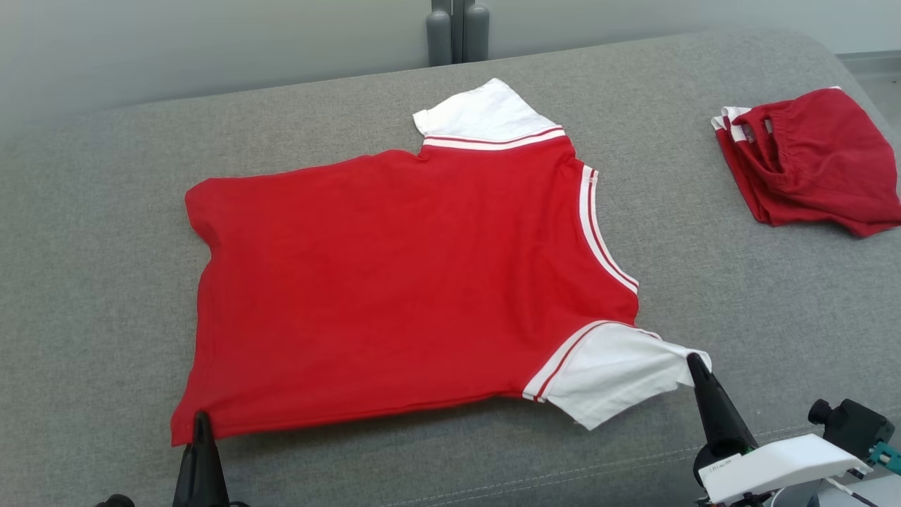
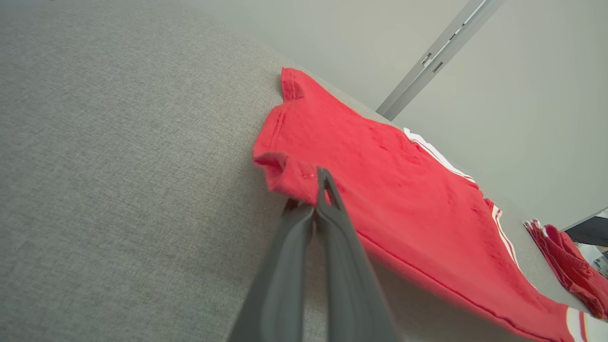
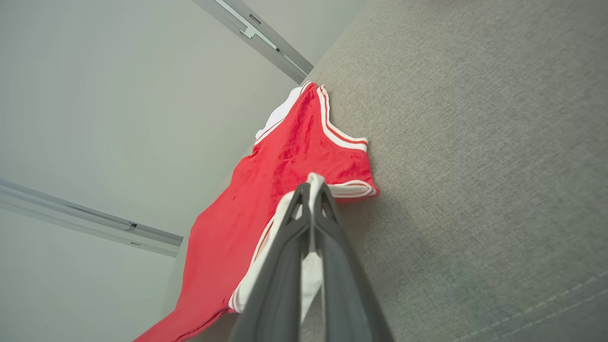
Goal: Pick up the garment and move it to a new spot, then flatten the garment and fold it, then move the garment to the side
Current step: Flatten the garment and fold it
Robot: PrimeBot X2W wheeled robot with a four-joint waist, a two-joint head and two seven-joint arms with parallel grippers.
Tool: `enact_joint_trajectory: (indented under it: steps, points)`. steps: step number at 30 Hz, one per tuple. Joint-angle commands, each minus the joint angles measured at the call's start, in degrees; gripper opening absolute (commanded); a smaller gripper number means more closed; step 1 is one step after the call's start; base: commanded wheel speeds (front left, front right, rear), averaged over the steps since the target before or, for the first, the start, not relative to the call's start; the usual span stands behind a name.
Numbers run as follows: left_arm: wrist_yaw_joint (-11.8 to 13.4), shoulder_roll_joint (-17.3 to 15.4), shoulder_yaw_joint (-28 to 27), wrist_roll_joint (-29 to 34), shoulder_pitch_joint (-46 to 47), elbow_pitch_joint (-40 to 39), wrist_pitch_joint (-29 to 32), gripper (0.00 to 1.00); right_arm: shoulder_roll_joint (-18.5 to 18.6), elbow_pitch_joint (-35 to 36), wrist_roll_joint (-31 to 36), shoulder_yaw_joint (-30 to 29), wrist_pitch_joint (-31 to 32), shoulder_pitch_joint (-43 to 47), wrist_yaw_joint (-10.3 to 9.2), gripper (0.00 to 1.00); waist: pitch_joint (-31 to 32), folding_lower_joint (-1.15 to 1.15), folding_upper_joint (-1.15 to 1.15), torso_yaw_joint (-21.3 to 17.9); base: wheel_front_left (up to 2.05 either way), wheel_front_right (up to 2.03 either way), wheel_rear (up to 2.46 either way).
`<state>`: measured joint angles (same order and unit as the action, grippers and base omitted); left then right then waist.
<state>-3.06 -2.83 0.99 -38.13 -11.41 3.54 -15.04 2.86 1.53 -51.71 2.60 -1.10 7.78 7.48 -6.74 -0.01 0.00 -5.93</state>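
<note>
Head view has the red garment (image 1: 394, 282) lying spread on the grey cushion (image 1: 91, 232), collar toward the robot's right, well apart from the folded red shorts (image 1: 809, 162). Our left gripper (image 1: 203, 421) is closed on the near hem corner (image 1: 184, 428), and our right gripper (image 1: 697, 362) pinches the tip of the near white sleeve (image 1: 612, 384); both wrist views show cloth between pressed-together fingers. We judge the flattening nearly done and the fold about to begin. To do it well, we should raise both ends together, hold the near edge taut between them, and carry it evenly toward the far edge so no crease forms.
</note>
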Motion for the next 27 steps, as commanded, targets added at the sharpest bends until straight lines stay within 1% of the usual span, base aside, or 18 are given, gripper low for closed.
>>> enact_joint_trajectory:
  steps: [1,6,8,10,15,20,27]
  points:
    - [-0.47,-0.16,0.06,0.55,0.9,0.31,-0.16,0.0,0.09,-0.41,0.36,0.32,-0.16,-0.82,0.02,0.0,0.14,0.01,0.0,0.23,0.0,0.0,0.0]
    - [-0.99,-0.16,0.68,0.48,3.22,1.72,-0.16,0.0,0.12,-1.94,0.26,1.37,-0.18,-2.86,0.02,0.0,0.53,0.01,0.0,1.14,0.0,0.0,0.0]
    - [-1.02,-0.16,1.15,-0.69,4.6,2.44,-0.16,0.0,0.12,-2.99,0.01,1.24,-0.19,-4.04,0.02,0.0,0.67,0.01,0.0,1.53,0.0,0.0,0.0]
    - [-0.49,-0.16,1.83,-2.31,6.21,4.0,-0.14,0.0,0.12,-4.51,-0.14,0.73,-0.38,-5.56,0.02,0.0,0.84,0.01,0.0,1.93,0.0,0.0,0.0]
    - [0.58,-0.17,2.5,-5.97,12.03,9.32,0.05,0.0,0.13,-10.57,-1.02,-0.92,-0.84,-10.79,0.02,0.0,0.92,0.01,0.0,2.55,0.0,0.0,0.0]
    - [0.73,-0.18,2.61,-7.7,18.0,15.08,-0.02,0.0,0.13,-16.81,-2.34,-0.61,-1.16,-16.71,0.02,0.0,0.36,0.01,0.0,2.97,0.0,0.0,0.0]
    - [0.52,-0.26,4.12,-6.08,26.78,24.78,0.14,0.0,0.15,-27.67,-1.7,0.2,-2.57,-26.07,0.02,0.0,-1.51,0.01,0.0,3.28,0.0,0.0,0.0]
